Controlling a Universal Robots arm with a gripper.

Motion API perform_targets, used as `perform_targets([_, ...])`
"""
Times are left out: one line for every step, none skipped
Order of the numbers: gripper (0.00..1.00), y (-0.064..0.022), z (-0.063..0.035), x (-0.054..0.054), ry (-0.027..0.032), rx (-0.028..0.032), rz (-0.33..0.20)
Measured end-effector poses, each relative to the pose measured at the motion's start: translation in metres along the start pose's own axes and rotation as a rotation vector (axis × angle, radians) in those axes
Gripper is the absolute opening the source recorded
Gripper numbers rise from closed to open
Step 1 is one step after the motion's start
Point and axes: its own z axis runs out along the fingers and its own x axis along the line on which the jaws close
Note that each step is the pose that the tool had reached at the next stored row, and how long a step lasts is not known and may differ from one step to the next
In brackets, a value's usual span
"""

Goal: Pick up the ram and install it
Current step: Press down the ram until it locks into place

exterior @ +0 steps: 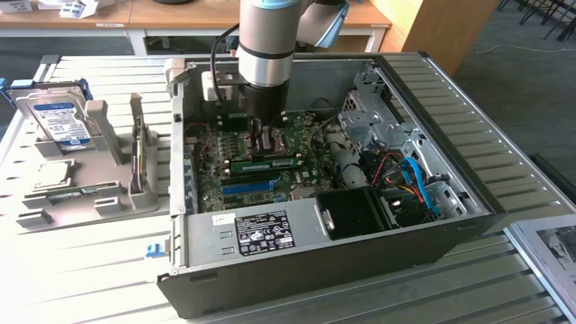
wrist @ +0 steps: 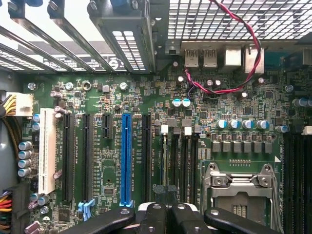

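- Ram is seen as a green stick standing on its long edge on the motherboard, inside the open computer case; it sits just below and in front of the fingertips, close to them, though contact cannot be judged.
- Whether the stick is seated in a slot cannot be told from the exterior view.
- Gripper is lowered into the case on the arm, with its fingers drawn fully together and nothing clasped between them.
- In the wrist view the black fingers are seen pressed side by side, with the empty processor socket just beside them and the blue expansion slot on their other side.
- Beyond the ram from the fingers, a grey power supply is set at the case's near edge.
- Well apart from the fingers, outside the case at the exterior view's left, a grey holder carries a hard drive standing upright.
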Motion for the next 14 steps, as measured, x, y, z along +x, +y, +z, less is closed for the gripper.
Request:
perform_targets([0.10, 0.0000, 0.0008, 0.0000, 0.0002, 0.0000, 0.000])
perform_targets([0.10, 0.0000, 0.0010, 0.0000, 0.0003, -0.0001, 0.000])
perform_targets([0.10, 0.0000, 0.0012, 0.0000, 0.0004, 0.0000, 0.000])
perform_targets([0.10, -0.0001, 0.0014, -0.0001, 0.0004, 0.0000, 0.000])
perform_targets([0.10, -0.0001, 0.0016, -0.0001, 0.0004, 0.0000, 0.000])
perform_targets([0.10, -0.0001, 0.0019, -0.0001, 0.0003, 0.0000, 0.000])
perform_targets([0.10, -0.0001, 0.0023, -0.0001, 0.0003, 0.0000, 0.000])
perform_targets([0.10, -0.0001, 0.0026, -0.0001, 0.0004, 0.0000, 0.000])
perform_targets([0.10, -0.0001, 0.0029, -0.0001, 0.0004, 0.0000, 0.000])
perform_targets([0.10, -0.0001, 0.0032, -0.0001, 0.0004, 0.0000, 0.000])
perform_targets([0.10, -0.0001, 0.0033, -0.0001, 0.0007, -0.0001, 0.000])
perform_targets([0.10, -0.0001, 0.0033, -0.0001, 0.0006, -0.0002, 0.000])
perform_targets([0.10, -0.0001, 0.0033, -0.0001, 0.0007, -0.0001, 0.000])
perform_targets([0.10, -0.0001, 0.0034, -0.0001, 0.0004, 0.0000, 0.000])
